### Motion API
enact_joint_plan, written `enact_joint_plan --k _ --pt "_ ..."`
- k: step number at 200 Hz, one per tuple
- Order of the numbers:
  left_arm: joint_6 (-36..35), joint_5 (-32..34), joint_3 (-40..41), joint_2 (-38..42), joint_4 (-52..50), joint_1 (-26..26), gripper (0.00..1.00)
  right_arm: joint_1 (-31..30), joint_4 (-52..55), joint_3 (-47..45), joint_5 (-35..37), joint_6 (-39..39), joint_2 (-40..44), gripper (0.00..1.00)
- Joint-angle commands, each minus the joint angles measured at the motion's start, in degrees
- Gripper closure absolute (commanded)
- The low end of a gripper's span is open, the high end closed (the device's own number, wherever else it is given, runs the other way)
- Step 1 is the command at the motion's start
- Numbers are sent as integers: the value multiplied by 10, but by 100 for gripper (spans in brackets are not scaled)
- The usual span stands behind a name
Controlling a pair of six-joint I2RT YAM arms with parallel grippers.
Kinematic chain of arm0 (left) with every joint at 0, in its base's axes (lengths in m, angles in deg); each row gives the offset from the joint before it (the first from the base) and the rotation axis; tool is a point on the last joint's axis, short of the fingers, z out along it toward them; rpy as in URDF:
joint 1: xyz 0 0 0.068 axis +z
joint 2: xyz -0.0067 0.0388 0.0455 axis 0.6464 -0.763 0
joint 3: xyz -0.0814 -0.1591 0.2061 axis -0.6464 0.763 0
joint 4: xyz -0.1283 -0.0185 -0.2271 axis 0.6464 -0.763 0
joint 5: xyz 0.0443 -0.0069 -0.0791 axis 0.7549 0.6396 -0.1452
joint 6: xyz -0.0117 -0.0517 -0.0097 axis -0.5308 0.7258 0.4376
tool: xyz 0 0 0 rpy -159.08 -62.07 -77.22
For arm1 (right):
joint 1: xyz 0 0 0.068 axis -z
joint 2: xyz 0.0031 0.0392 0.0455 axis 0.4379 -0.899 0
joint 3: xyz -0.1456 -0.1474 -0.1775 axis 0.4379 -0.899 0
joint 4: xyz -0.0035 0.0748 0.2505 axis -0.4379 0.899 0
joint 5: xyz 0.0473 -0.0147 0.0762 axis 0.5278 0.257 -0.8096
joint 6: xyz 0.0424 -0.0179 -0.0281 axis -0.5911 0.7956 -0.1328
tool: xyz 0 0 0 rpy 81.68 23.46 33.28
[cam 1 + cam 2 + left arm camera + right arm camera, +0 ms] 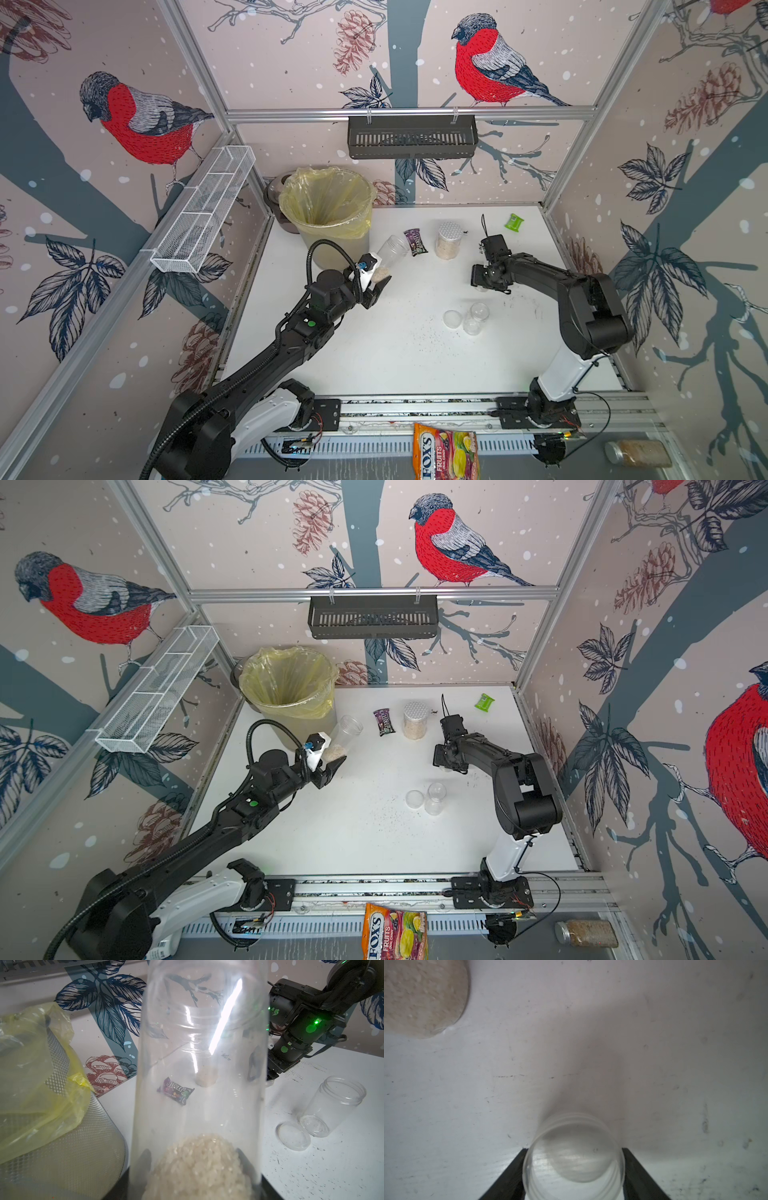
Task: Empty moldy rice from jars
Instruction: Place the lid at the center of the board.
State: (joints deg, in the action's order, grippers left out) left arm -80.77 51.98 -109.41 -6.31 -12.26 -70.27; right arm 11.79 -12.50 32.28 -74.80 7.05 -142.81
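The left gripper point(379, 277) clasps the base of a lidless slim clear plastic jar point(392, 251), which is tilted just right of the yellow-bagged bin point(332, 249). Pale beige rice point(197, 1167) is pooled at its bottom. Right of centre, the right gripper point(574, 1150) pinches a clear round lid point(574, 1169).

Robot test cell, probably a lab rig

Aluminium frame bars point(291, 114) carry panels printed with bullfinches point(291, 62); a white table point(374, 365) forms the floor; a left arm point(257, 365) and a right arm point(582, 307) bolt to a rail point(415, 405); a black basket point(411, 139) and a wire shelf point(203, 212) hang on the walls.
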Motion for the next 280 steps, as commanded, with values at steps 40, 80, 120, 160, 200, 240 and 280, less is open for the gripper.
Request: enact_joint_plan --k 40,80,120,160,200,240,280 --pt "13 7 -7 1 27 2 100 0 19 -2 -6 -4 -1 33" --pt "12 13 -7 6 24 1 100 -3 27 -2 -3 -3 -4 28" --pt "12 15 -7 8 22 1 100 -3 30 4 -9 -1 -7 25" --pt "11 18 -11 14 19 2 100 -3 33 9 5 -4 11 12" --pt "12 20 -15 16 14 1 100 4 51 24 24 0 61 1" --pt "4 3 -26 14 -1 2 100 8 60 41 44 12 128 0" --pt "8 -5 -35 20 -16 1 100 0 36 37 -36 25 226 0"
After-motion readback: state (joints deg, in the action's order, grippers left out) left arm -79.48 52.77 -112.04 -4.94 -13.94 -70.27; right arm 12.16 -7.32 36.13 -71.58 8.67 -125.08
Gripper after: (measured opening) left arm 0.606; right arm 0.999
